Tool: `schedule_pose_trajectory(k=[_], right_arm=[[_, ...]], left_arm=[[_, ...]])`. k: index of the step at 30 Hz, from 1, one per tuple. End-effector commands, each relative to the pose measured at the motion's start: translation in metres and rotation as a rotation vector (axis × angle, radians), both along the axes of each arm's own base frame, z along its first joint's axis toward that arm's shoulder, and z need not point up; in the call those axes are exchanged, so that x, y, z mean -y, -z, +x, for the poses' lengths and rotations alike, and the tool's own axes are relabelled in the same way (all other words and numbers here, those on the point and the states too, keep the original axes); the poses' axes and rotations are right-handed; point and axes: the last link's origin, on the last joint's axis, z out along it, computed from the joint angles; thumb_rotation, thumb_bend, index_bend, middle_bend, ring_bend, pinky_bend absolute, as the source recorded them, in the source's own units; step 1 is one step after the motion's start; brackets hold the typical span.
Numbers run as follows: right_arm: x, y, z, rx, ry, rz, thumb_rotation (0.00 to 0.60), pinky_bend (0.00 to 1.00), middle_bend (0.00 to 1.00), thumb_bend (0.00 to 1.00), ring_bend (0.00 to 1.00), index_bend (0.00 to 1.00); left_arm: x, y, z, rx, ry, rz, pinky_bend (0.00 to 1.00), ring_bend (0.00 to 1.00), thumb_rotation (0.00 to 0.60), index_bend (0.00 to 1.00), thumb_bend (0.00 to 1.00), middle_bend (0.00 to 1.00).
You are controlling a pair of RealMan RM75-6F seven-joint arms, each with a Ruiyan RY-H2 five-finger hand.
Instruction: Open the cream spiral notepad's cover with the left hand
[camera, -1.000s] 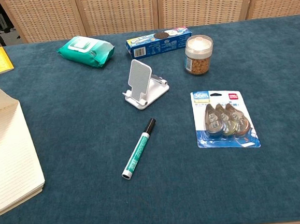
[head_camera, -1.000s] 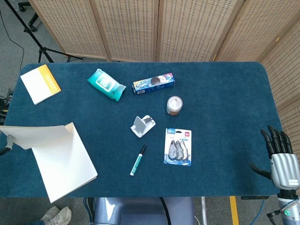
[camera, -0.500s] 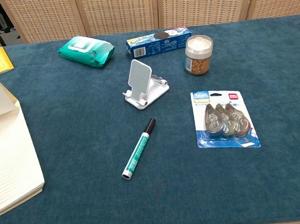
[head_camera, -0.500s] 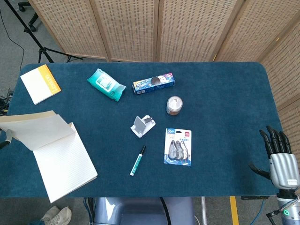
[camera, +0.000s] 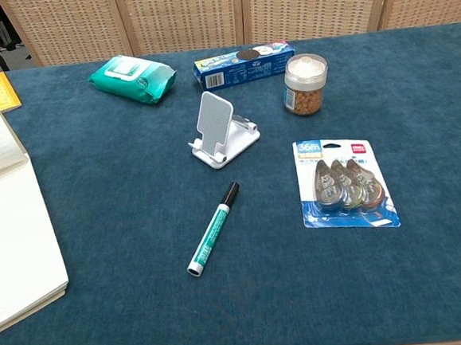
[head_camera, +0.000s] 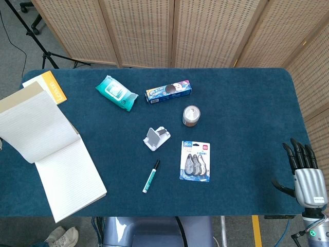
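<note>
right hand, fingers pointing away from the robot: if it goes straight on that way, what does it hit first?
Probably the wicker screen. The right hand sits over the table's right edge, fingers aimed toward the wicker screen behind. That line runs over the table's edge, though height and depth are unclear.

Tabletop (head_camera: 247, 118) covered in dark teal cloth, evenly lit. Behind it, folding screen (head_camera: 175, 31) of woven cane panels in light wood frames. Grey floor (head_camera: 20, 51) at upper left, with black tripod legs (head_camera: 36, 43). Yellow strip (head_camera: 255, 231) on floor below, possibly tape.
</note>
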Motion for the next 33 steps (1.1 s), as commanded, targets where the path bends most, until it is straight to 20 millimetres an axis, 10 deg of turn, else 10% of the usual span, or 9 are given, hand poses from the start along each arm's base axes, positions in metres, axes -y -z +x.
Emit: schedule_pose_trajectory(k=[1, 4, 8, 21, 33], right_arm=[[0.000, 0.000, 0.000, 0.000, 0.001, -0.001, 0.600, 0.00, 0.00, 0.00, 0.00, 0.00], [0.001, 0.000, -0.001, -0.003, 0.005, -0.003, 0.600, 0.00, 0.00, 0.00, 0.00, 0.00], [0.001, 0.002, -0.002, -0.006, 0.011, 0.002, 0.600, 0.00, 0.00, 0.00, 0.00, 0.00], [0.002, 0.004, -0.001, -0.010, 0.008, 0.010, 0.600, 0.00, 0.00, 0.00, 0.00, 0.00], [0.001, 0.006, 0.001, -0.013, 0.002, 0.011, 0.600, 0.00, 0.00, 0.00, 0.00, 0.00]], left_arm=[[-0.023, 0.003, -0.008, 0.023, -0.059, -0.010, 0.00, 0.00, 0.600, 0.89, 0.50, 0.00], [-0.036, 0.004, -0.013, 0.027, -0.087, 0.002, 0.00, 0.00, 0.600, 0.74, 0.48, 0.00], [-0.045, -0.001, -0.016, 0.077, -0.089, 0.049, 0.00, 0.00, 0.600, 0.01, 0.37, 0.00], [-0.030, -0.026, -0.016, 0.128, -0.019, 0.139, 0.00, 0.00, 0.600, 0.00, 0.27, 0.00], [0.039, -0.003, 0.045, -0.071, 0.324, -0.090, 0.00, 0.00, 0.600, 0.00, 0.00, 0.00]])
